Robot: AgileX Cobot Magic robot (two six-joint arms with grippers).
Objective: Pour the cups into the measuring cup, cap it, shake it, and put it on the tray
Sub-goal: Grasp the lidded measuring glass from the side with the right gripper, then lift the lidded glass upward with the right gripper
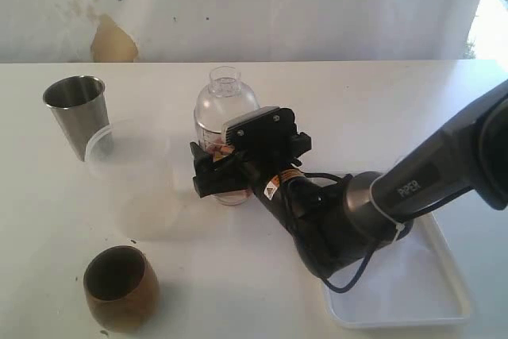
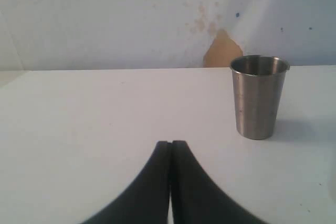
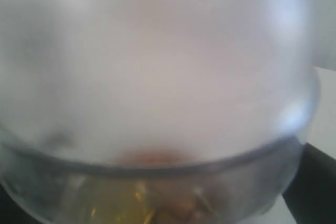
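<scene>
The measuring cup point(image 1: 230, 129) stands mid-table with the clear dome cap point(image 1: 226, 89) on it and brownish contents at its bottom. My right gripper point(image 1: 216, 176) reaches across with its jaws spread wide on either side of the cup's lower half. The right wrist view is filled by the blurred measuring cup point(image 3: 157, 77), with a dark finger point(image 3: 319, 182) at each side. The steel tumbler point(image 1: 75, 113) point(image 2: 258, 95) stands upright at the far left. The frosted cup point(image 1: 135, 180) sits beside it and the wooden cup point(image 1: 119, 287) at the near left. My left gripper point(image 2: 170, 143) is shut and empty.
The white tray point(image 1: 429, 295) lies at the near right, partly under my right arm point(image 1: 373, 204), with a black cable looping over its rim. A white wall with a brown patch point(image 1: 113, 41) backs the table.
</scene>
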